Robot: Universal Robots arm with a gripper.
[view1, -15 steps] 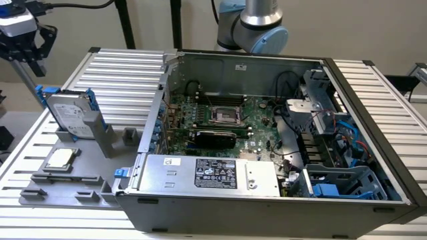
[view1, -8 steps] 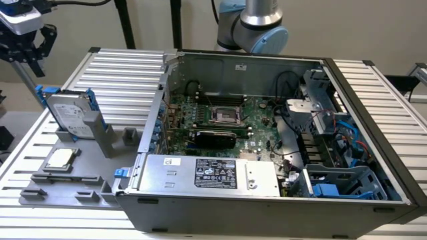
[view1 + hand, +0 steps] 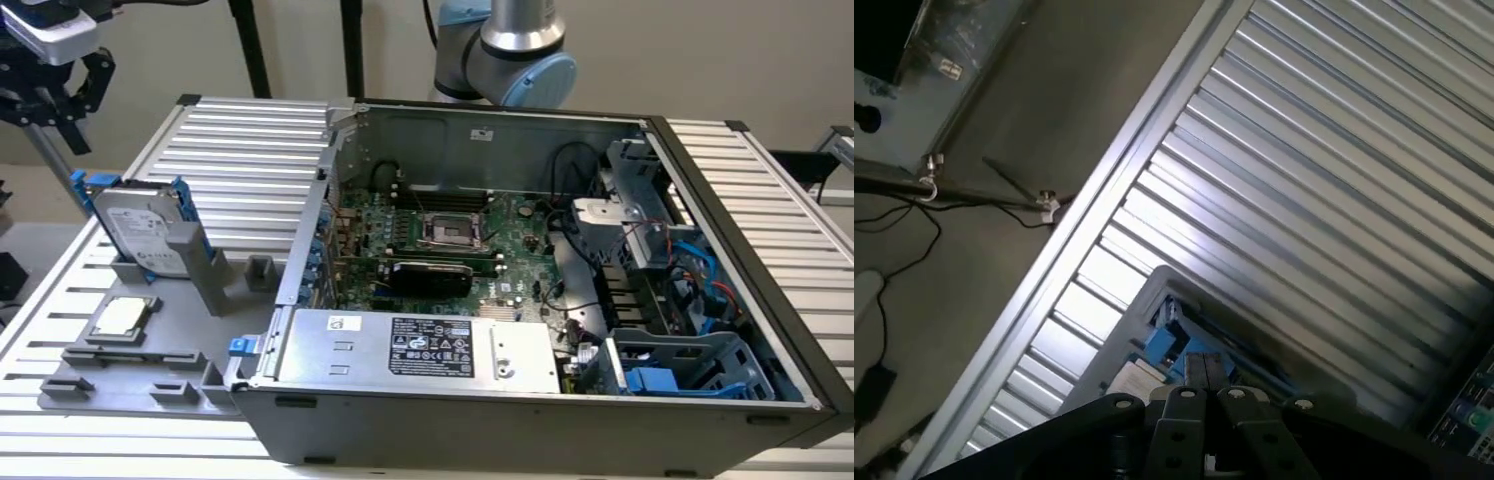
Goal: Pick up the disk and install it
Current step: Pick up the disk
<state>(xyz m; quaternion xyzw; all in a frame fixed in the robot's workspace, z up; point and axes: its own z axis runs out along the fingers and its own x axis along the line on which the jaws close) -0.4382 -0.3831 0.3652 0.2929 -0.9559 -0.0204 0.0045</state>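
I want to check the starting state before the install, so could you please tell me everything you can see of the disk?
The disk is a flat rectangular hard drive, silver-grey metal with a white label, with bright blue plastic rails along its two long sides. It stands on edge, leaning slightly, slotted in a grey holder on the ribbed table at the exterior view's left, outside the computer case. Only the holder touches it; it is not yet installed.
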